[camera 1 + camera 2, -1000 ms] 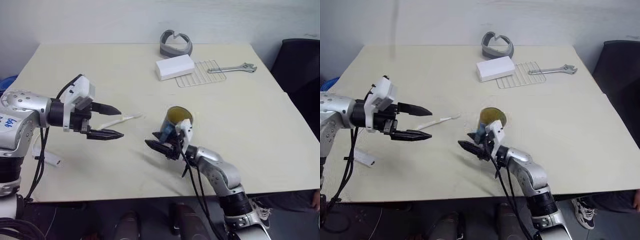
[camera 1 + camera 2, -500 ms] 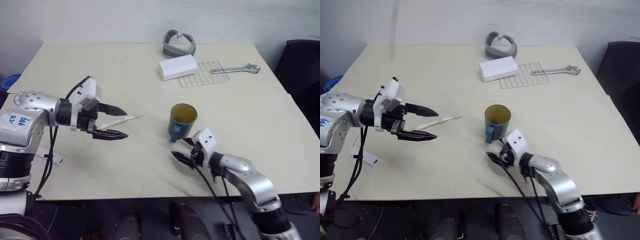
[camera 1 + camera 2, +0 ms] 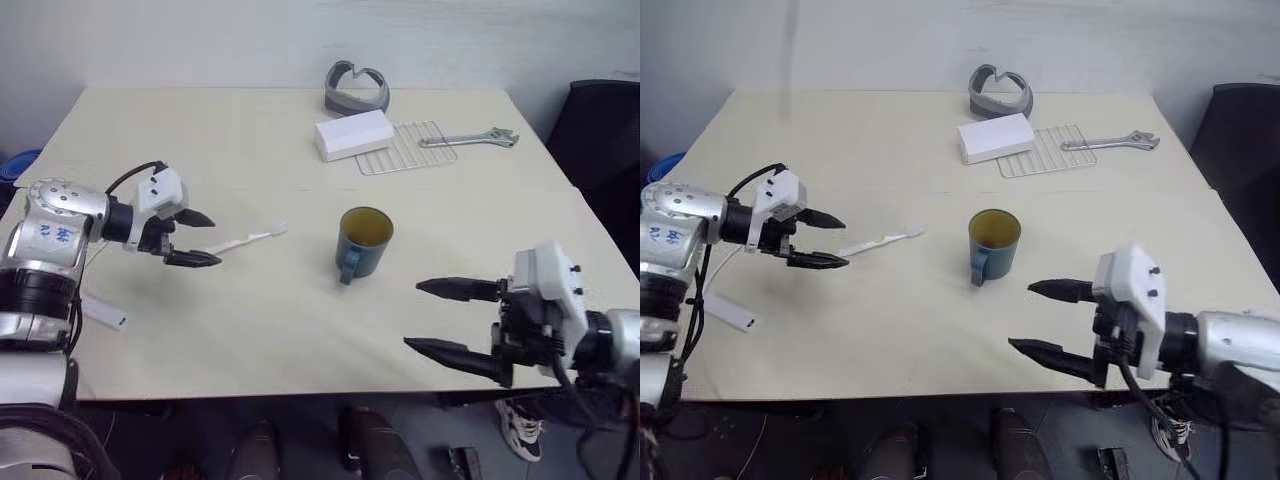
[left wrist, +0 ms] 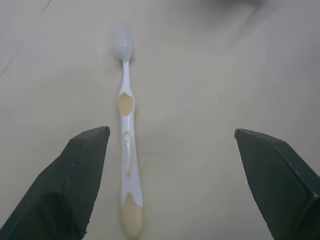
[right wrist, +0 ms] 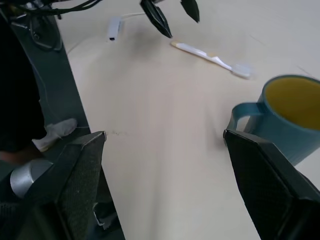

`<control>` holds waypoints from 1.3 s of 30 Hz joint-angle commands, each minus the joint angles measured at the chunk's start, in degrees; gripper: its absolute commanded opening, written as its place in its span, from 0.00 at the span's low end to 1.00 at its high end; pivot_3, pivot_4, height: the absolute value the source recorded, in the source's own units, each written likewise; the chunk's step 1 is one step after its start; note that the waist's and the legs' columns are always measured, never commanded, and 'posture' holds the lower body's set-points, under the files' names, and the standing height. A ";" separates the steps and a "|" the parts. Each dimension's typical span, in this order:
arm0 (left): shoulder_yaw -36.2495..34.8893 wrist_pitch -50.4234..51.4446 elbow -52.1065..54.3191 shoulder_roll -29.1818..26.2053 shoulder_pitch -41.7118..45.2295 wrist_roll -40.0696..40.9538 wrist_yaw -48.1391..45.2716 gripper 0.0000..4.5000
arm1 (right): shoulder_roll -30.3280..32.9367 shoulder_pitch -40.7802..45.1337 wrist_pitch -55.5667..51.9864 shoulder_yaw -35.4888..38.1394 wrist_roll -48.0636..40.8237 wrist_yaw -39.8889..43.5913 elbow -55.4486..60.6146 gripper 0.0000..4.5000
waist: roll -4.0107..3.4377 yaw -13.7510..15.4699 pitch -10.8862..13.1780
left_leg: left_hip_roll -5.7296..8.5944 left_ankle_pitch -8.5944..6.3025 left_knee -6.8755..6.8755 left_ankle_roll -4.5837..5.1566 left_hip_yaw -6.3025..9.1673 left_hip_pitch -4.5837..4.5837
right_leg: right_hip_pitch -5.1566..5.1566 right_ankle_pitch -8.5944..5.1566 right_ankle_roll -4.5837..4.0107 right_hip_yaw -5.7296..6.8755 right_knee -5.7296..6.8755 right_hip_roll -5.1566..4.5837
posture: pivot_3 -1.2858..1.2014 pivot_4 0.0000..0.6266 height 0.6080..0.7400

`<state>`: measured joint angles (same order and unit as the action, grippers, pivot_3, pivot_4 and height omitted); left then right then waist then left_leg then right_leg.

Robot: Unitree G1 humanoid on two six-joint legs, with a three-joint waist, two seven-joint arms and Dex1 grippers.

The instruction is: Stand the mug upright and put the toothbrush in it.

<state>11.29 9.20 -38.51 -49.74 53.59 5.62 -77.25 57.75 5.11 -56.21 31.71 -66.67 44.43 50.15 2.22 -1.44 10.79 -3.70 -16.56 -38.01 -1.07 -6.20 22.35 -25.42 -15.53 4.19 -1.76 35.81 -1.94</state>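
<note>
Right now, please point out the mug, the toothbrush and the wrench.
mug point(image 3: 362, 250), left eye view, on its outer wall.
toothbrush point(image 4: 126, 145), left wrist view, on its handle.
wrench point(image 3: 468, 139), left eye view, on its shaft.

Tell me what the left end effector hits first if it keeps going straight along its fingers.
Most likely the toothbrush. It lies flat on the table directly ahead of the open left end effector, handle end nearest, between the lines of the two fingers. Depth is unclear, so the fingertips might touch the tabletop beside it.

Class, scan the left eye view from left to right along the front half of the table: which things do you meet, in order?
Left gripper → toothbrush → mug → right gripper.
</note>
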 commanded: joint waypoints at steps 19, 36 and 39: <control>4.21 -12.66 -31.51 12.73 15.34 -17.00 5.93 0.41 | 3.88 -0.42 5.83 0.40 -0.60 -5.32 -1.07 0.88 | 0.07 -0.03 -0.01 | 0.00 -0.32 -0.05 0.32 -0.18 0.19 | -0.17 0.28 0.53 -0.06 -0.06 0.00 | 0.52 0.24 1.00; -15.71 7.46 -16.37 22.65 16.84 4.29 3.66 0.03 | 2.81 -6.54 5.18 5.18 -5.77 -11.68 -1.63 0.99 | 0.08 1.02 0.00 | 0.02 -0.31 -0.24 0.32 -0.19 0.22 | -0.14 0.31 0.59 -0.11 0.08 0.00 | 0.52 0.24 1.00; -20.99 18.19 -6.18 25.92 16.90 12.47 7.10 0.03 | 2.32 -8.66 5.58 7.38 -5.92 -12.62 -1.72 0.99 | 0.07 1.21 0.00 | 0.02 -0.31 -0.23 0.32 -0.19 0.20 | -0.14 0.32 0.61 -0.13 0.10 0.01 | 0.52 0.24 1.00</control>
<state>-6.71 22.50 -51.02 -24.45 68.98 12.86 -71.63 60.62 -3.35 -51.34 36.52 -71.54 32.79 48.29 2.29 -0.23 10.79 -3.69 -16.88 -38.23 -0.76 -6.38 22.54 -25.56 -15.21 4.81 -1.89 35.94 -1.93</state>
